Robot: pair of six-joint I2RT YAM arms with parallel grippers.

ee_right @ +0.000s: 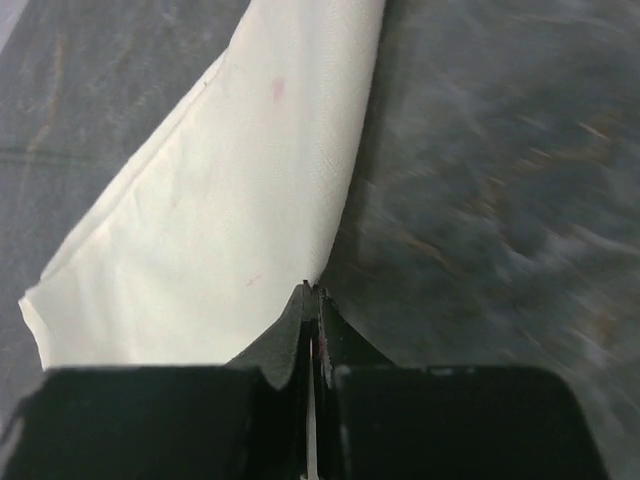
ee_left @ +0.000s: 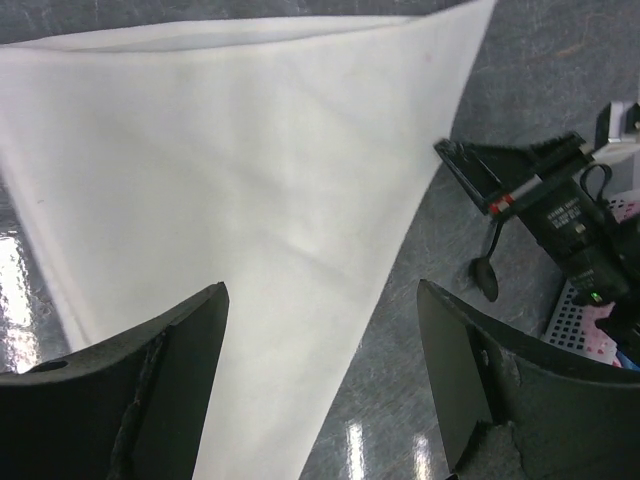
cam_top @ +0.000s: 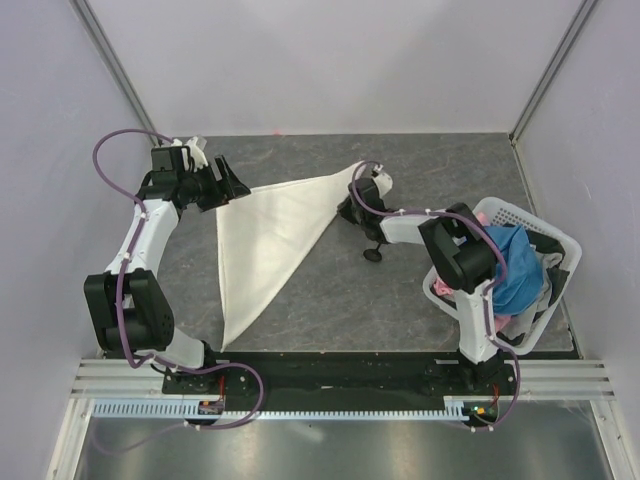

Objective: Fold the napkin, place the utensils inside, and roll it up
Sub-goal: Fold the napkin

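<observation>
tabletop [cam_top: 340, 300] grey, napkin [cam_top: 270, 230] triangular, walls [cam_top: 330, 60] lilac

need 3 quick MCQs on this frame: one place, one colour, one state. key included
1. Where is the basket?
A) far left corner
B) right edge of the table
C) far middle

2. What colour is the big cloth in the basket?
A) blue
B) green
C) yellow

3. What state is the right gripper in?
A) wide open over the basket
B) shut on the napkin edge
C) half open, empty

Key:
1 B, the top view shows it at the right edge.
2 A, the cloth filling it is plainly blue.
3 B, the wrist view shows the jaws pressed together with the napkin's edge between them.
</observation>
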